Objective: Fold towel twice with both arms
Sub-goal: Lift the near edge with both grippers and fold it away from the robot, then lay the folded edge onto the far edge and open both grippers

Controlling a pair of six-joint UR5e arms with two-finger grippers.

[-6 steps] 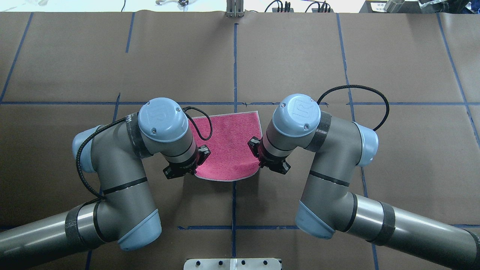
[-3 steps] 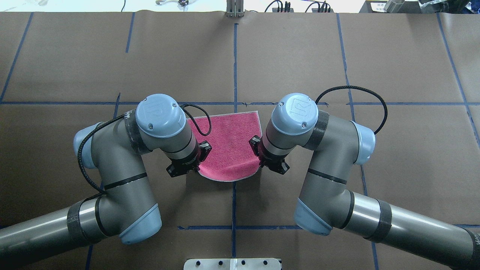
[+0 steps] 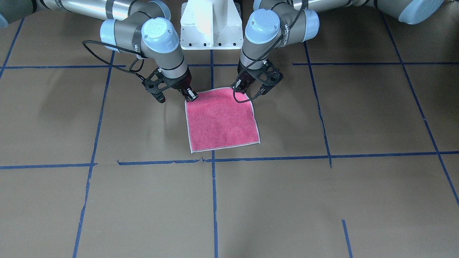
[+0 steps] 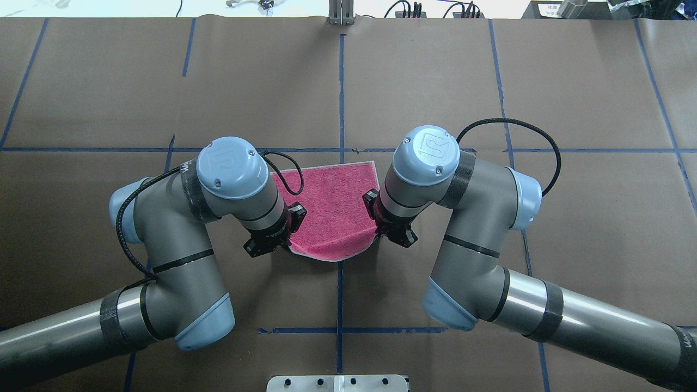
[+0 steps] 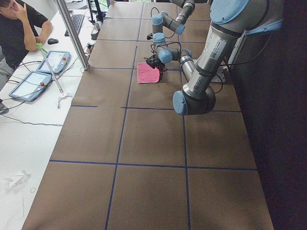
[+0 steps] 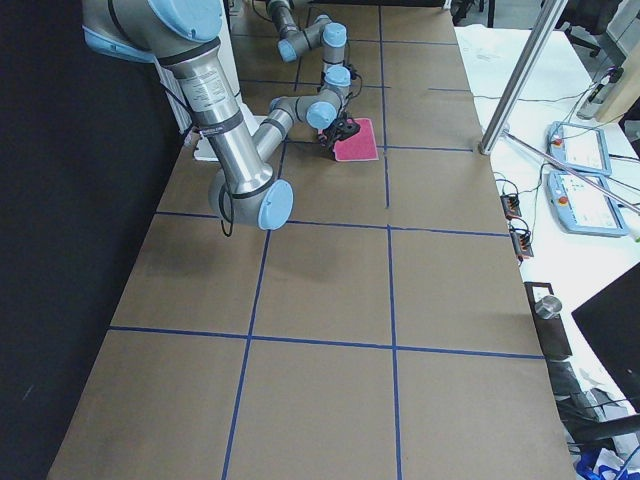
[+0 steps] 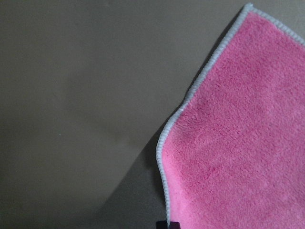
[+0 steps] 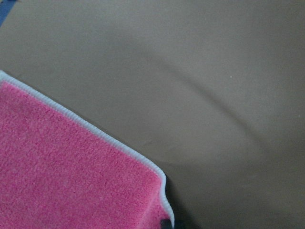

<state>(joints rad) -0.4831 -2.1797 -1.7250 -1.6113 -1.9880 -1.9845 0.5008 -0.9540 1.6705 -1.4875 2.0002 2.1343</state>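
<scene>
The towel (image 4: 332, 207) sits pink face up at the middle of the tabletop (image 4: 435, 81), between the left arm (image 4: 163, 228) and the right arm (image 4: 474, 218). Its far edge rests flat just beside a blue tape line (image 4: 316, 149), while the edge nearer the robot is raised and sags in a curve. The left hand (image 3: 241, 89) is pinching the near corner on its own side, and the right hand (image 3: 190, 95) is pinching the other near corner. Each wrist view shows only a dark sliver of finger at the cloth's corner, so the depth of the bite cannot be judged.

The first fold looks barely begun. The likeliest failure is a corner slipping free, since a shallow bite on springy pile holds poorly. Hands travelling at unequal height or pace would skew the fold, so the edges would not meet. Carried too low toward the far side, the cloth could drag its resting part along the smooth covering, as nothing pins it. Hands drifting closer together would bunch the sagging middle.

The towel is a small square of plush terry with short dense pile, a whitish stitched border and slightly rounded corners. It is limp and drapes readily; its underside does not show. The tabletop is covered in matte brown paper. The arms are smooth silver-grey tubes with light blue caps.
</scene>
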